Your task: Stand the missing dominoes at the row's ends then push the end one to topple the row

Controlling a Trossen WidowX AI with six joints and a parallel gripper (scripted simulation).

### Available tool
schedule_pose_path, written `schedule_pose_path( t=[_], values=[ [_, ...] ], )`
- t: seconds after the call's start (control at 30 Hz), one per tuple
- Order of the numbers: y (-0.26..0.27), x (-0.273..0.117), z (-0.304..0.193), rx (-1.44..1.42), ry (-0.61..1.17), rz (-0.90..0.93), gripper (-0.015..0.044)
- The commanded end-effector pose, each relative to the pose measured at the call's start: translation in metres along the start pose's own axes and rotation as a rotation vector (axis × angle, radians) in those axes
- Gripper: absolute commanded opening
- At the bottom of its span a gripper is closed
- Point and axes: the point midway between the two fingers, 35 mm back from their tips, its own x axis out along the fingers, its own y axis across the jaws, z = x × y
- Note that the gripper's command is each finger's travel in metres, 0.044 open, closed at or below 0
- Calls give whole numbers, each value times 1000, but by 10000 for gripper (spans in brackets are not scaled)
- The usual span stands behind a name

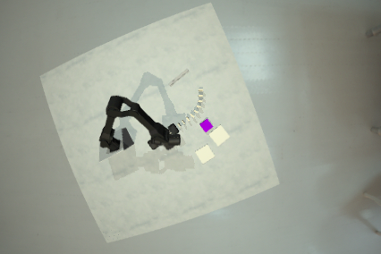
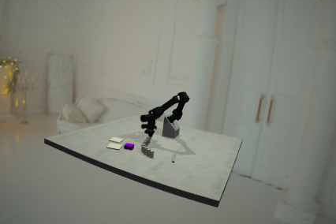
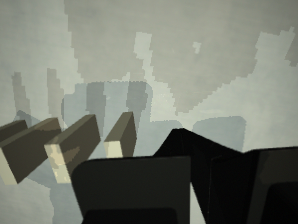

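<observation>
Black fingers closed beside cream dominoes [image 1: 200, 94] [image 2: 146, 149] [image 3: 75, 145].

Dominoes [image 3: 13, 155] at the wrist view's left, the outermost cut off by the edge.

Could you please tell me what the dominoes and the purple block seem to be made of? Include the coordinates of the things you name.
The dominoes [image 1: 200, 94] [image 2: 148, 152] [image 3: 74, 145] look like smooth wood or plastic: plain tan sides, paler narrow faces, no visible grain. The purple block [image 1: 206, 125] [image 2: 128, 146] could be painted wood or plastic, given its even, saturated colour.
</observation>
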Motion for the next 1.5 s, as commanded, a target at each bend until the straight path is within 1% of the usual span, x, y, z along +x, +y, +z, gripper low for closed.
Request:
schedule_pose_path(
  t=[0.0,0.57,0.63,0.7,0.77,0.83,1.47],
  values=[
    [6,1,1,3,1,6,0],
    [34,0,3,2,1,7,0],
    [33,-7,2,2,-14,-4,0],
    [40,-27,2,21,-27,-31,0],
    [54,-51,2,6,-8,-3,0],
    [58,-60,2,0,-2,7,0],
    [58,-60,2,0,-2,7,0]
  ],
)
